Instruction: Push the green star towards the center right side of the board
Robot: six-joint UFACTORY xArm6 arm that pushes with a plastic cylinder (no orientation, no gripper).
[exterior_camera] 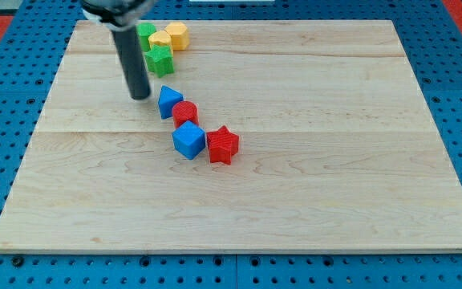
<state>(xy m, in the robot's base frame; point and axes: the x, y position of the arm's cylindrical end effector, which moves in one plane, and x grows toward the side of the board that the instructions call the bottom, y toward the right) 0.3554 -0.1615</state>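
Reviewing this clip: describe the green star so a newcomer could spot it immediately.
Look at the wooden board's top-left cluster of green and yellow blocks. The green star is its lowest piece, just right of my tip's rod, pointed in outline unlike the green block above.

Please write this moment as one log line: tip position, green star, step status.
tip: below green star, left of blue block | star: upper left, touching yellow blocks | push: not yet done
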